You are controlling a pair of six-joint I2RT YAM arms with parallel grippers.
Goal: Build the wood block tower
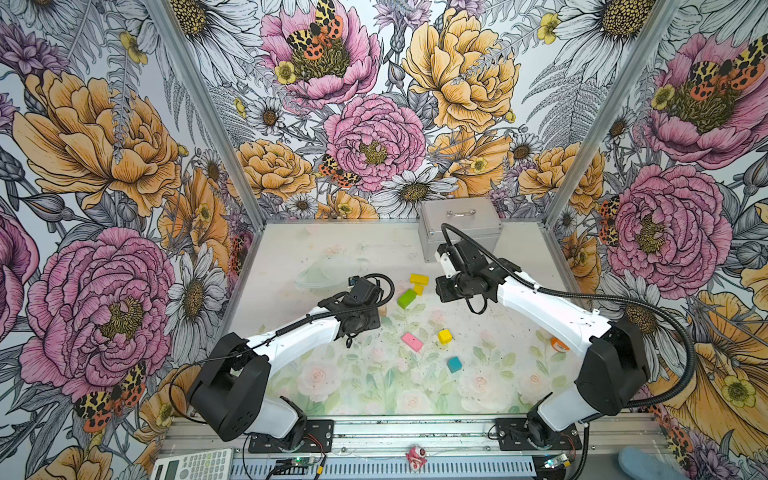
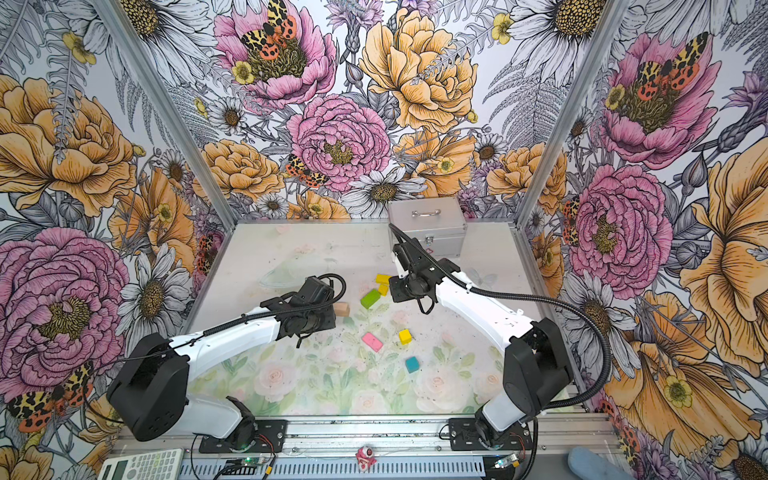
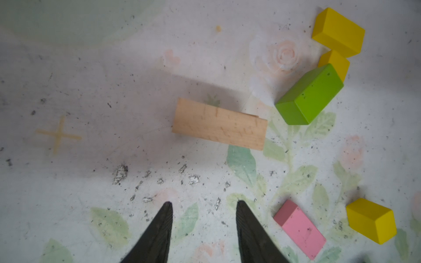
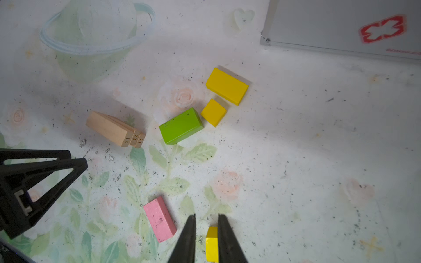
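Jaws of the left gripper [image 3: 204,202] stood apart with nothing between them; it hung over the table [image 3: 91,102], tips short of the three tan bars [image 3: 219,124] and not touching them. Jaws of the right gripper [image 4: 207,215] sat close together with a narrow gap and clasped nothing; a yellow cube [image 4: 211,243] showed through that gap, lying on the table beyond. Tan bars were packed face to face as one bundle, ends stamped 51, 72, 71 in the right wrist view. Green bar [image 4: 181,126] lay just beside the bundle. Second yellow cube [image 4: 213,112] sat at the green bar's end; whether they touched, could not tell. Yellow slab [image 4: 226,86] lay just past that cube, toward the silver case [image 1: 461,224] at the back wall. Pink slab [image 4: 159,218] lay flat near the yellow cube, apart from it. Teal cube [image 1: 454,364] sat alone, nearest the arm bases. Coloured blocks all lay singly on the table
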